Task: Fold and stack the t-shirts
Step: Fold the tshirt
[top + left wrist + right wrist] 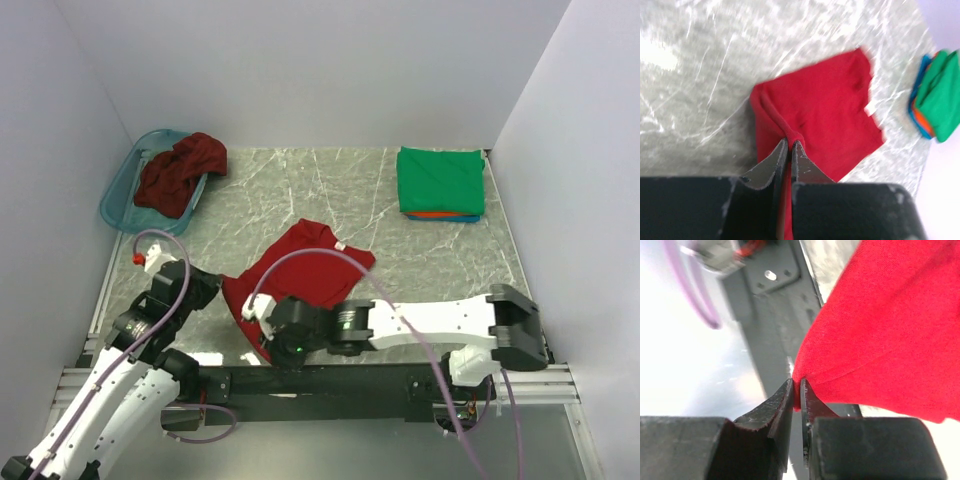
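Red cloth, one t-shirt [305,270], lying rumpled and partly doubled on the marble-pattern worktop [420,260], near the front edge and left of centre.

Holds: left pincer [790,145] clamped on a raised ridge of cloth at the shirt's left edge. Right pincer [797,387] clamped on a thin corner of the same shirt at its near side, out over the grey metal rail [770,335] that borders the worktop.

Hazards, as judged:
- Both grips take only a small pinch of cloth. A quick or uneven pull could slip one free and drop that side.
- The held corner hangs close to the rail and could catch on it if dragged low.
- Both wrists sit close together at the near left. Crossing paths could bring them into contact.

Surroundings:
- Teal basket [118,195], far left corner, holding a maroon t-shirt [180,170] that spills over the rim, unfolded.
- Folded stack, far right: green t-shirt [440,178] on top, with orange and blue edges showing beneath.
- The open worktop between the red shirt and the stack carries nothing. The right arm [430,320] lies across the front.
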You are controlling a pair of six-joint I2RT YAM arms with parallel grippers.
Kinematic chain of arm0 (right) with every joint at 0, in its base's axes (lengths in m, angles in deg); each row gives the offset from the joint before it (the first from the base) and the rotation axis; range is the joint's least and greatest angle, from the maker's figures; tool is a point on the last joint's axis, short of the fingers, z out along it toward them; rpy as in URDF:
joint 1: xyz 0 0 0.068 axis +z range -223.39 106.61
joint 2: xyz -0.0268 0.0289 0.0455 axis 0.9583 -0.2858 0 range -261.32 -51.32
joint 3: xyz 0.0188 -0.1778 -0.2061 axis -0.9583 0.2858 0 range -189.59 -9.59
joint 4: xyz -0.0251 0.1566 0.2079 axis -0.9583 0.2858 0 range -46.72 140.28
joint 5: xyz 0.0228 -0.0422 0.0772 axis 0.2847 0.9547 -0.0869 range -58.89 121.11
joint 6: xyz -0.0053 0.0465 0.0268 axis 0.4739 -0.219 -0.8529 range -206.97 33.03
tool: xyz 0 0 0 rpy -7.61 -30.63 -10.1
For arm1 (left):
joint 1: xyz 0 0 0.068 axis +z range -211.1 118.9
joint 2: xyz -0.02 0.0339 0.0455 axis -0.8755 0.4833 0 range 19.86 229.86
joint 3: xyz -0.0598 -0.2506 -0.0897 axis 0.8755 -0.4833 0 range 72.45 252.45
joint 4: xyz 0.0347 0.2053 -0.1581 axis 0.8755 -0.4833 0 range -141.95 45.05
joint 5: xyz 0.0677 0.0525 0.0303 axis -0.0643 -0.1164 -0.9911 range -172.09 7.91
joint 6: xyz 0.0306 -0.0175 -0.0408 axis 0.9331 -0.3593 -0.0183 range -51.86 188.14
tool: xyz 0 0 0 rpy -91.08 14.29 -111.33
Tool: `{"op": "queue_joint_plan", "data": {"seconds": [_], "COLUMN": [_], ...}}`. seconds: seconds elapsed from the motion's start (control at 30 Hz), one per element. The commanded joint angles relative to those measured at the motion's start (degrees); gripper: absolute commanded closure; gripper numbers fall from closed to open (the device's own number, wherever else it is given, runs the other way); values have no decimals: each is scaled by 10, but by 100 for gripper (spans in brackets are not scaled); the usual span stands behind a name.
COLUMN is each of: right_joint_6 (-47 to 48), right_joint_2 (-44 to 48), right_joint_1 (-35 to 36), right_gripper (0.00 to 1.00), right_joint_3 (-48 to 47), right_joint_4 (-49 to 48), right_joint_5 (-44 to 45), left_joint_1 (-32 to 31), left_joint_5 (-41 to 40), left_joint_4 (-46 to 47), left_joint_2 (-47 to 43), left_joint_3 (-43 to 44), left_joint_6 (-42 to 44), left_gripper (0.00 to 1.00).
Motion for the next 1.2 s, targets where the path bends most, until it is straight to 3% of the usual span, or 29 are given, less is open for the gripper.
{"op": "queue_joint_plan", "data": {"seconds": [0.0,0.2,0.57,1.17], "right_joint_6": [-5,-34,-34,2], "right_joint_2": [53,116,193,218], "right_joint_1": [-30,-118,-243,-422], "right_gripper": [83,82,81,81], "right_joint_3": [21,71,111,125], "right_joint_4": [-40,-73,-38,1], "right_joint_5": [-117,-183,-157,-130], "left_joint_1": [1,1,1,1], "left_joint_5": [-48,-38,16,70], "left_joint_4": [7,74,217,324], "left_joint_2": [-6,27,182,429], "left_joint_3": [48,75,134,267], "left_joint_6": [7,33,67,112], "left_gripper": [91,91,93,95]}}
